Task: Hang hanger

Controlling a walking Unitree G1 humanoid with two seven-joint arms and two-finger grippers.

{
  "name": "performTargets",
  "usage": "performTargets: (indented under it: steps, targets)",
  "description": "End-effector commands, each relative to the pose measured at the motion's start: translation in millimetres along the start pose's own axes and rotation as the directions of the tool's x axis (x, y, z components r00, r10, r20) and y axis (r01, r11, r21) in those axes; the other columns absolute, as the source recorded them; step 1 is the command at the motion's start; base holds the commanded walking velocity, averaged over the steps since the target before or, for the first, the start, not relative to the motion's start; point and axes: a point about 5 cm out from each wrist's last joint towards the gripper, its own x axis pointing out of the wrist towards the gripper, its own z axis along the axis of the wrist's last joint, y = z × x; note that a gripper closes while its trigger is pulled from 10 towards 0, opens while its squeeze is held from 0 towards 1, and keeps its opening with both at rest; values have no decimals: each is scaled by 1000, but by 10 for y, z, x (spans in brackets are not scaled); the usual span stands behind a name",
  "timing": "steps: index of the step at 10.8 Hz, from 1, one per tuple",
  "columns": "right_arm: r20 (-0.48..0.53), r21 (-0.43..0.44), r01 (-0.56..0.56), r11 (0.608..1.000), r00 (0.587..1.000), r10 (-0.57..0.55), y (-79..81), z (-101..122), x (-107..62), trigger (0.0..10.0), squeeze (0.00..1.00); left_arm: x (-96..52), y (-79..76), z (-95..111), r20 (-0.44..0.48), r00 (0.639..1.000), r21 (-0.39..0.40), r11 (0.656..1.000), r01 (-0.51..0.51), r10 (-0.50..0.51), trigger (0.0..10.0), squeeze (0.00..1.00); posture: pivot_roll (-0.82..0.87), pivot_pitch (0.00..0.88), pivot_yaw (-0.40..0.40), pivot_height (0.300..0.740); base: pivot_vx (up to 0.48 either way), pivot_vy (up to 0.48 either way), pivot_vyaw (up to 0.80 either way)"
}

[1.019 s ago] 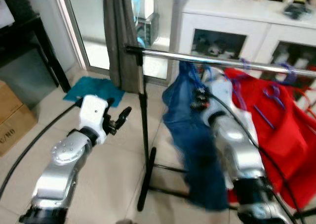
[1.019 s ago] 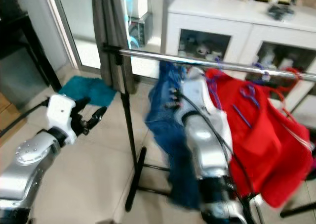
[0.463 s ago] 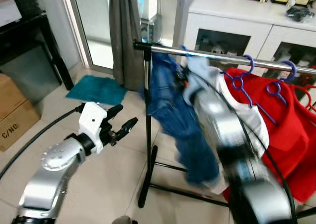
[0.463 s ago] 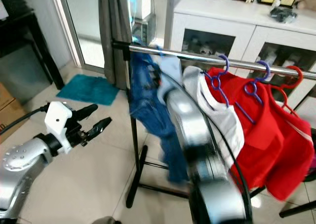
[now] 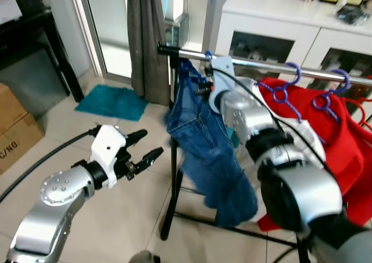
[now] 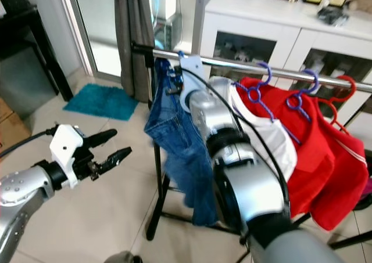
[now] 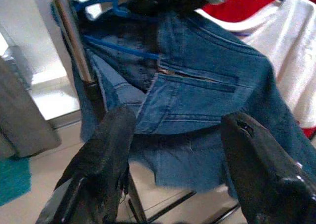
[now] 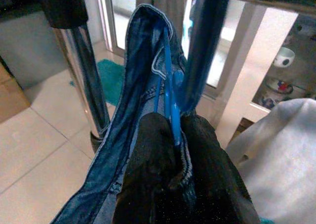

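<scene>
A lived-in home: clothes rail (image 5: pixel 302 71), grey curtain (image 5: pixel 145 36), white display cabinet (image 5: pixel 273 31), tiled floor (image 5: pixel 116 216).

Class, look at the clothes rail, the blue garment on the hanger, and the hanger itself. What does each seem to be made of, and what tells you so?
Rail: probably polished metal; it is silvery with bright reflections.
Blue garment: denim, judging by the stitched seams, pocket and frayed hem.
Hanger, pinched in the right gripper: likely smooth plastic, thin and evenly blue, though coated wire is possible.

Blue jeans (image 5: pixel 212 152), blue hanger (image 8: pixel 170 105)
</scene>
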Motion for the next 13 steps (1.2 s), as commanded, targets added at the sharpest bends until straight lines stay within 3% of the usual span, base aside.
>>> performTargets:
  steps: [1, 5, 9, 10, 11, 12, 13]
  targets:
    - [35, 12, 21, 1000, 999, -21, -19, 133, 2, 10000, 0, -25, -13, 34, -2, 1000, 2, 1000, 15, -15, 10000, 0, 60, 49, -39, 740, 0, 0, 0]
    - [32, 36, 26, 999, 999, -27, 43, 200, 20, 10000, 0, -176, -34, 43, -42, 999, -5, 1000, 15, -15, 10000, 0, 82, 97, -60, 740, 0, 0, 0]
    - [-22, 29, 40, 999, 999, -39, 62, 85, 31, 10000, 0, -202, -52, 74, -66, 997, -34, 999, 41, -43, 10000, 0, 97, 148, -50, 740, 0, 0, 0]
    - [-7, 29, 43, 999, 999, -43, 46, 93, 30, 10000, 745, -219, -55, 83, -64, 997, -37, 999, 37, -39, 10000, 0, 99, 151, -51, 740, 0, 0, 0]
    - [51, 46, 34, 998, 998, -37, 9, 152, 24, 10000, 1000, -230, -52, 91, -60, 998, -34, 999, 7, -9, 10000, 0, 100, 153, -51, 740, 0, 0, 0]
    - [182, 19, -7, 1000, 983, 4, -14, 347, -3, 10000, 1000, -204, -29, 86, -32, 997, -59, 996, -69, 67, 10000, 0, 96, 141, -47, 740, 0, 0, 0]
    - [243, 11, -34, 999, 970, 30, -31, 429, -26, 10000, 1000, -177, -18, 83, -17, 993, -81, 990, -115, 114, 10000, 0, 91, 132, -45, 740, 0, 0, 0]
